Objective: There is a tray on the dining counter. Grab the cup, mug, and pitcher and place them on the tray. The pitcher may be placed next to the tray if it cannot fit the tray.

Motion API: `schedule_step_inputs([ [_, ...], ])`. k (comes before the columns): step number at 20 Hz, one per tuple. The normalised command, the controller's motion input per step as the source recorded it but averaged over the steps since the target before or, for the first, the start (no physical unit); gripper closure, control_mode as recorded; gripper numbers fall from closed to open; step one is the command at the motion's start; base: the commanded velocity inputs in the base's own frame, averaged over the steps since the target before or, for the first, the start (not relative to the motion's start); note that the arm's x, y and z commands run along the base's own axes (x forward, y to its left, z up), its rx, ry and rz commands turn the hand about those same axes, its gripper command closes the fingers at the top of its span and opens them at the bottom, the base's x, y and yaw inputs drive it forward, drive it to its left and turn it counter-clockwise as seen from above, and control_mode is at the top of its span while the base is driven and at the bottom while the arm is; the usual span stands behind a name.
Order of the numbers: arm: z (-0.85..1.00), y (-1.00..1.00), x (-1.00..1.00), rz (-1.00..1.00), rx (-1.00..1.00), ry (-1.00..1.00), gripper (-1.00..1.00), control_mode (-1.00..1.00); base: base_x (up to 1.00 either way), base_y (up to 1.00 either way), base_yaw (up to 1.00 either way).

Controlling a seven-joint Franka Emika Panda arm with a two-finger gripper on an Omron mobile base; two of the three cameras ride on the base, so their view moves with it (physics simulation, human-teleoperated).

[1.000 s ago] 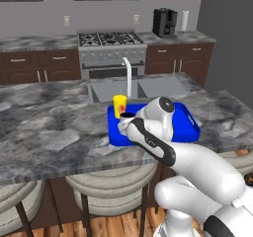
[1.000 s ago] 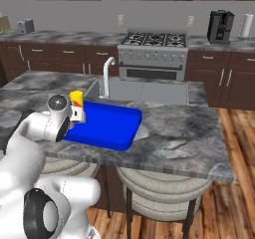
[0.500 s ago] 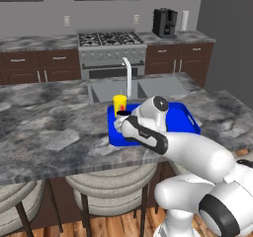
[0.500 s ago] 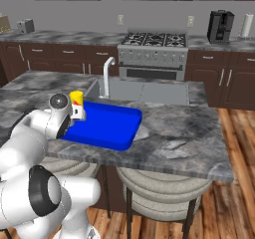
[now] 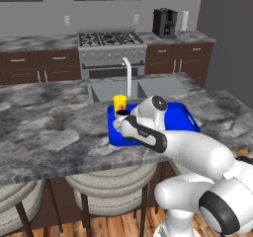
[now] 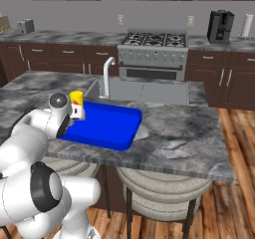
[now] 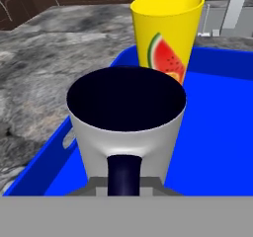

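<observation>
In the hand view the silver-grey mug (image 7: 126, 117), dark navy inside, stands upright with its handle toward me. My gripper (image 7: 126, 186) is shut on that handle. The mug is over the left end of the bright blue tray (image 7: 217, 132), and whether it touches the floor of the tray I cannot tell. Just behind it the yellow cup (image 7: 168, 33) with a watermelon mark stands on the tray. From the left base view the cup (image 5: 119, 102) and mug (image 5: 122, 113) sit at the left end of the tray (image 5: 183, 117) on the dining counter (image 5: 49, 132). The pitcher is out of view.
A sink (image 5: 148, 89) with a white faucet (image 5: 128, 75) lies right behind the tray. Round stools (image 5: 111, 179) stand under the counter's front edge. Open stone counter stretches to the left and to the right (image 6: 174, 133) of the tray. A stove (image 5: 111, 48) lines the back wall.
My arm has shifted slightly further over the tray's left end, carrying the mug closer to the cup. The grip has stayed the same.
</observation>
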Motion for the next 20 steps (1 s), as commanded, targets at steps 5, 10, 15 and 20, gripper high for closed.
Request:
schedule_step_inputs([
  [5, -0.22, 0.00, 0.00, 0.00, 0.00, 0.00, 1.00, -1.00, 0.00, 0.00, 0.00],
  [10, 0.00, 0.00, 0.00, 0.00, 0.00, 0.00, 1.00, -1.00, 0.00, 0.00, 0.00],
  [15, 0.00, 0.00, 0.00, 0.00, 0.00, 0.00, 1.00, -1.00, 0.00, 0.00, 0.00],
  [20, 0.00, -0.03, 0.07, 0.00, 0.00, 0.00, -1.00, -1.00, 0.00, 0.00, 0.00],
])
